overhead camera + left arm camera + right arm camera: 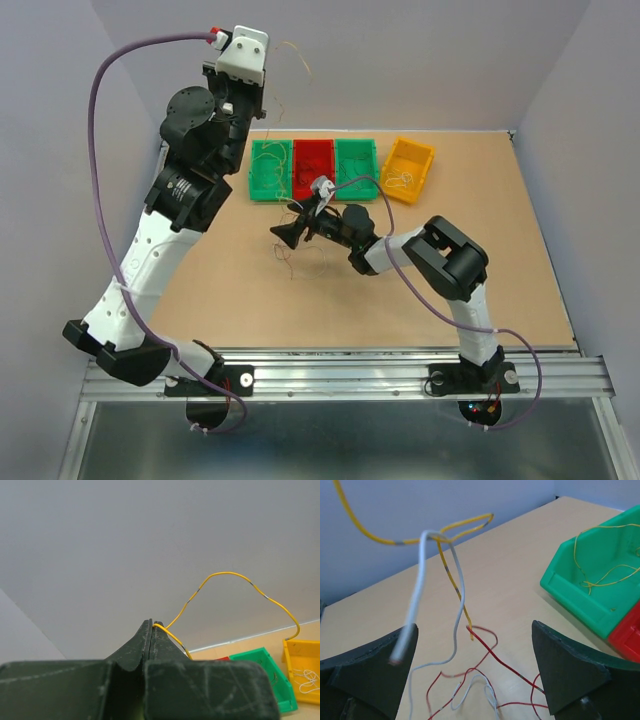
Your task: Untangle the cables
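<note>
The tan bench (480, 290) fills the floor of a grey-walled booth. The left arm (150, 250) reaches up high over the bench's far left corner. The right arm (450, 265) bends low across the middle.

Four bins stand in a row at the far edge. From left to right they are a green bin (270, 170), a red bin (312, 168), a second green bin (356, 165) and a yellow bin (408, 168) set a little apart and turned. Thin yellow strands lie in one green bin, and white strands lie in the yellow bin.

The left hand (151, 625) is closed, its two fingers pressed together on the yellow wire (227, 573). This wire arches up and away from the tips in the air.

The right hand (474, 626) is spread wide and grips nothing. It hovers just above the bench, near the front of the bins.

The cables (455, 630) are partly lifted and partly on the bench. A white wire (420, 580) hangs looped over the raised yellow wire. One end of it dangles blurred close to a finger of the right hand; whether it touches cannot be told. Its other end trails down to the bench, among red wires (490, 655) that lie in loose loops between the open fingers.
</note>
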`<state>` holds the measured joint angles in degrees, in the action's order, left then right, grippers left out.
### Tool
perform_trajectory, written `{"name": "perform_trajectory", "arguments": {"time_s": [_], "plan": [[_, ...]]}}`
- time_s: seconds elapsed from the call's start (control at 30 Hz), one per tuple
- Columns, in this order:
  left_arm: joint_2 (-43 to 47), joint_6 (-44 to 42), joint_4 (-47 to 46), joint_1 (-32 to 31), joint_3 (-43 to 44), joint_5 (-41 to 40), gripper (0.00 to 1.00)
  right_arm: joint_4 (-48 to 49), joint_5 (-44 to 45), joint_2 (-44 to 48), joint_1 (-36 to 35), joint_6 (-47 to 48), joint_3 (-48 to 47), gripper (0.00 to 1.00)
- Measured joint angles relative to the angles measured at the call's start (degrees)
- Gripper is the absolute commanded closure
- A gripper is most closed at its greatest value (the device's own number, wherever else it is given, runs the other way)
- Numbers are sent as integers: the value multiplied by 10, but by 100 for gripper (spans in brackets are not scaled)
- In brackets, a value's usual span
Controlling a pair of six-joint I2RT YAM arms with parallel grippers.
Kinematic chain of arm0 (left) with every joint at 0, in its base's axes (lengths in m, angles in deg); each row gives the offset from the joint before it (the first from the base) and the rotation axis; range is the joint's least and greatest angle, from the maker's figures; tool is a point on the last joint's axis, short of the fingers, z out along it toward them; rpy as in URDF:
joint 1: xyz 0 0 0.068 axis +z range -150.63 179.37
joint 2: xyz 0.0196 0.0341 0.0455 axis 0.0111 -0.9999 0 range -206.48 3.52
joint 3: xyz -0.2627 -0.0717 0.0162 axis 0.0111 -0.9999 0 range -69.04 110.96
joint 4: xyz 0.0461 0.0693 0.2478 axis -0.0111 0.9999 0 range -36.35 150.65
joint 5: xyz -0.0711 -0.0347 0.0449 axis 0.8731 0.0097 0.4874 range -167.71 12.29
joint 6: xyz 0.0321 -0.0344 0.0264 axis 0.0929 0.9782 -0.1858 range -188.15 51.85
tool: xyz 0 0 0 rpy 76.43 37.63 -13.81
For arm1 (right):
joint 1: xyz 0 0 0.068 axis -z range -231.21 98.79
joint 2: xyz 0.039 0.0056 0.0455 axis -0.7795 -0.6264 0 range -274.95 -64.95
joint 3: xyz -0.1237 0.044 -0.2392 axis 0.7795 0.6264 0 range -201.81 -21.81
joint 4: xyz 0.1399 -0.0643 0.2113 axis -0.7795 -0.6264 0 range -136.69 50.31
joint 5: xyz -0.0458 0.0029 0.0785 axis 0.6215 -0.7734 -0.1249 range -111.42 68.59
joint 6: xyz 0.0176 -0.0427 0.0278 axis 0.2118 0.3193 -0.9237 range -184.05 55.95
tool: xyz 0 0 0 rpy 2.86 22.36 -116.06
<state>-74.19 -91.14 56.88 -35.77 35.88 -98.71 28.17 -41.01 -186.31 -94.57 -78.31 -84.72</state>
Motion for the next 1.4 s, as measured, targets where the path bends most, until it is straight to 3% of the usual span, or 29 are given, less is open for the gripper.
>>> {"name": "perform_trajectory", "arguments": {"time_s": [0.07, 0.1, 0.23, 0.4, 0.6, 0.73, 0.87, 1.17, 1.4], "plan": [[0, 2, 9, 0, 12, 1, 100, -4, 8, -3, -5, 3, 0, 14], [0, 4, 12, 0, 19, 1, 100, -4, 10, -3, -7, 6, 0, 41], [-5, 6, 28, 0, 67, -1, 100, -2, 9, -3, -9, 11, 1, 99], [-6, 1, 24, 0, 110, -19, 100, 14, 9, 1, -10, 4, 33, 99], [-26, -26, 3, 23, 118, -57, 100, 9, 50, 89, -10, -8, 219, 100], [-81, -21, 10, 104, 144, -54, 100, 3, 149, 219, -9, -20, 343, 99], [-152, 9, 38, 201, 201, -27, 100, -45, 276, 349, 6, -56, 410, 99], [-175, 146, 86, 421, 207, 87, 100, -169, 451, 454, 157, -190, 495, 100], [-120, 205, 47, 451, 114, 202, 100, -209, 481, 513, 195, -226, 534, 100]]}}
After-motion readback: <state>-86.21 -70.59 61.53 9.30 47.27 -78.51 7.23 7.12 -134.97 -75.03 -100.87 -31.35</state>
